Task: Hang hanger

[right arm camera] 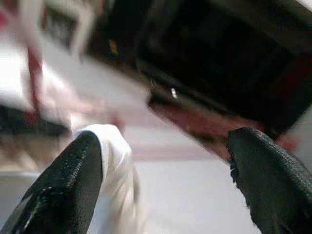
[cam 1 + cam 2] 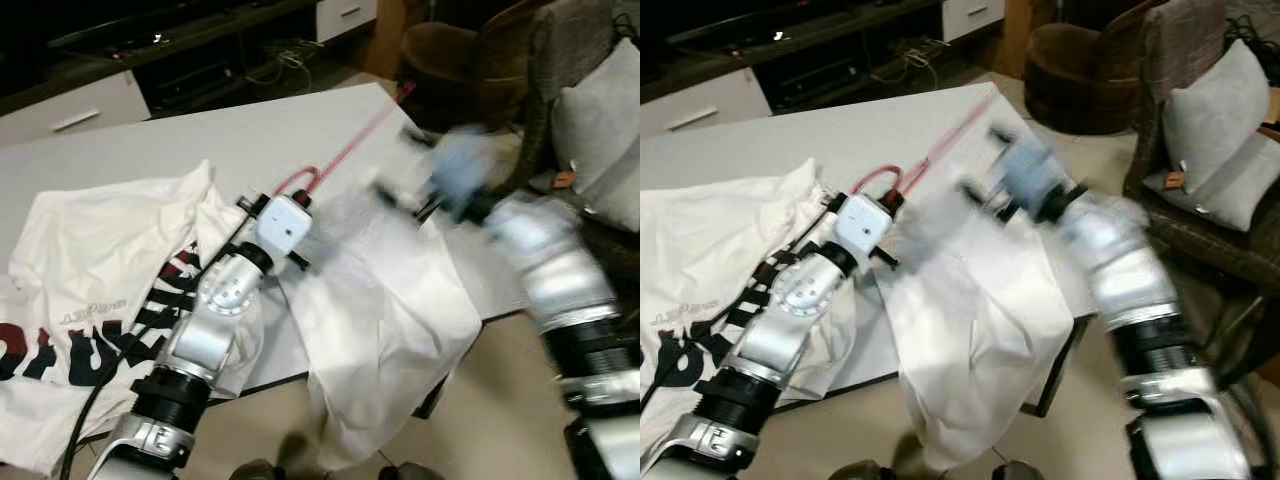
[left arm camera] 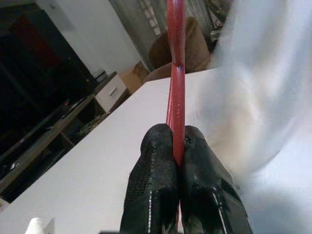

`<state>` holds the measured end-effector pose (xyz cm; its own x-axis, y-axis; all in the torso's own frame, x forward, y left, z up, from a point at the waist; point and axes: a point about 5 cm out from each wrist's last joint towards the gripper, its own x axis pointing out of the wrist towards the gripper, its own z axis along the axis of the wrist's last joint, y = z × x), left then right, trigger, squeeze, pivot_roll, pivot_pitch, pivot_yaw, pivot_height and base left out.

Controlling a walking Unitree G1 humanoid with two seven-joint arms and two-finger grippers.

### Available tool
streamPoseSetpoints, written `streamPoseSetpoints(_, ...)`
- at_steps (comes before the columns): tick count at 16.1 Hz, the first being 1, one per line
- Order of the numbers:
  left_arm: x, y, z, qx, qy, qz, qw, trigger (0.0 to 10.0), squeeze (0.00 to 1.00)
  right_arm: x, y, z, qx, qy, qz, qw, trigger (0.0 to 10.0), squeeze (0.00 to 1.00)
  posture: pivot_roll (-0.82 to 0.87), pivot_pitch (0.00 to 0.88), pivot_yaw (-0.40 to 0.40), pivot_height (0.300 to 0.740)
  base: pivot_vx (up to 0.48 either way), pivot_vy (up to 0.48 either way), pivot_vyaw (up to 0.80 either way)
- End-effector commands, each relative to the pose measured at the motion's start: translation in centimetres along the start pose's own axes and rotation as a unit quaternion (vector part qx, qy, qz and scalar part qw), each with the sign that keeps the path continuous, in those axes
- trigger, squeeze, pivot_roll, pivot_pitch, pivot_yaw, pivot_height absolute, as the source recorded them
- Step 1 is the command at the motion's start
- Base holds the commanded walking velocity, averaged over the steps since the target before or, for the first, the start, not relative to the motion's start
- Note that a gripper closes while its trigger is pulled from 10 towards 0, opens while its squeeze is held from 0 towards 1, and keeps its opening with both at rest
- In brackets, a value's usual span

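A robot stands at the near edge of a white table (image 2: 200, 140), both silver arms reaching over it. The left gripper (image 3: 178, 146) has its two black fingers (image 3: 151, 180) pinched tight on a thin red hanger (image 2: 345, 150), seen close up in the left wrist view with the red bar rising straight out from between the fingers. From the head views the hanger's curved hook sits just past the left gripper's white camera block (image 2: 282, 225), and its long straight arm runs across the table toward the far right corner. A plain white garment (image 2: 385, 320) lies beside the left gripper, bunched on the table and spilling over the near edge toward the floor. A second white shirt with dark red and navy lettering (image 2: 90, 290) lies spread over the near left part of the table, partly under the left arm. The right gripper (image 1: 165, 161) is blurred in the head views, above the table's right side near the white garment; its wrist view shows the two black fingers spread wide with nothing between them, and a fold of white cloth beside one finger. Beyond the table's right edge stands a wicker chair (image 2: 1180, 150) with a grey cushion (image 2: 1210, 110), and a brown round seat (image 2: 1080, 80) sits farther back.
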<state>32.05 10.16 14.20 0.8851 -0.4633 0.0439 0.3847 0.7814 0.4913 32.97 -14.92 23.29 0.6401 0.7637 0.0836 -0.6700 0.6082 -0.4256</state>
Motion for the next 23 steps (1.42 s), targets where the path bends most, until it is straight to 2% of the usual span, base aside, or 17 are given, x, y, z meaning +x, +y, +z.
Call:
streamPoseSetpoints(1, -0.2, -0.1, -0.8, 0.002, 0.02, -0.003, 1.0, 10.0, 0.0, -0.6, 1.2, 0.3, 0.048, -0.014, 0.066, 0.997, 10.0, 0.0, -0.05, 0.0, 0.052, 0.736, 0.0, 0.0, 0.0)
streamPoseSetpoints(2, -0.1, -0.1, -0.8, 0.003, 0.02, -0.004, 1.0, 10.0, 0.0, -1.0, 1.8, 0.3, 0.059, -0.013, 0.092, 0.994, 10.0, 0.0, -0.05, 0.0, 0.053, 0.736, 0.0, 0.0, 0.0)
streamPoseSetpoints(3, -0.1, -0.1, -0.8, 0.003, 0.02, -0.004, 1.0, 10.0, 0.0, -1.1, 1.8, 0.3, 0.071, -0.019, 0.091, 0.993, 10.0, 0.0, -0.05, 0.0, 0.054, 0.736, 0.0, 0.0, 0.0)
streamPoseSetpoints(5, -0.1, 0.0, -0.8, 0.004, 0.019, -0.004, 1.0, 10.0, 0.0, -0.9, 1.3, 0.0, 0.07, -0.013, 0.067, 0.995, 10.0, 0.0, -0.05, 0.0, 0.056, 0.736, 0.0, 0.0, 0.0)
streamPoseSetpoints(9, 0.0, 0.0, -0.7, 0.006, 0.017, -0.005, 1.0, 10.0, 0.0, -1.4, 1.1, -0.7, 0.079, 0.032, 0.064, 0.994, 10.0, 0.0, -0.05, 0.0, 0.059, 0.736, 0.0, 0.0, 0.0)
streamPoseSetpoints(11, -0.1, 0.1, -0.9, 0.007, 0.02, -0.004, 1.0, 10.0, 0.0, -1.8, 0.2, -1.0, 0.079, 0.047, 0.04, 0.995, 10.0, 0.0, -0.04, 0.0, 0.058, 0.736, 0.0, 0.0, 0.0)
streamPoseSetpoints(14, -0.2, 0.1, -1.0, 0.007, 0.022, -0.004, 1.0, 10.0, 0.0, -3.1, -1.1, -0.7, 0.105, 0.037, 0.014, 0.994, 10.0, 0.0, -0.05, 0.0, 0.057, 0.736, 0.0, 0.0, 0.0)
streamPoseSetpoints(16, -0.2, -0.1, -1.0, 0.007, 0.022, -0.006, 1.0, 10.0, 0.0, -4.2, -0.9, -0.4, 0.121, 0.026, 0.031, 0.992, 10.0, 0.0, -0.05, 0.0, 0.059, 0.736, 0.0, 0.0, 0.0)
streamPoseSetpoints(18, -0.1, -0.1, -0.9, 0.006, 0.021, -0.008, 1.0, 10.0, 0.0, -4.6, -1.2, -0.6, 0.131, 0.022, 0.017, 0.991, 10.0, 0.0, -0.06, 0.0, 0.061, 0.736, 0.0, 0.0, 0.0)
streamPoseSetpoints(19, 0.0, -0.2, -0.9, 0.007, 0.02, -0.009, 1.0, 10.0, 0.0, -4.8, -1.0, -0.5, 0.153, 0.012, 0.026, 0.988, 8.1, 0.0, -0.06, 0.0, 0.064, 0.736, 0.0, 0.0, 0.0)
streamPoseSetpoints(20, 0.0, -0.2, -0.9, 0.008, 0.02, -0.01, 1.0, 10.0, 0.0, -5.3, -0.2, -0.3, 0.175, 0.005, 0.056, 0.983, 3.5, 0.0, -0.06, 0.0, 0.065, 0.736, 0.0, 0.0, 0.0)
streamPoseSetpoints(21, 0.0, -0.2, -0.9, 0.009, 0.02, -0.011, 1.0, 10.0, 0.0, -5.6, 0.6, -0.2, 0.182, 0.005, 0.083, 0.98, 0.6, 0.0, -0.06, 0.0, 0.066, 0.736, 0.0, 0.0, 0.0)
streamPoseSetpoints(22, -0.1, -0.1, -0.9, 0.01, 0.021, -0.011, 1.0, 10.0, 0.0, -6.0, 2.2, -0.3, 0.186, 0.014, 0.132, 0.974, 1.6, 0.0, -0.05, 0.0, 0.066, 0.736, 0.0, 0.0, 0.0)
streamPoseSetpoints(23, -0.1, -0.1, -0.9, 0.01, 0.022, -0.012, 1.0, 10.0, 0.0, -6.1, 2.9, -0.4, 0.188, 0.02, 0.15, 0.97, 2.5, 0.0, -0.05, 0.0, 0.066, 0.736, 0.0, 0.0, 0.0)
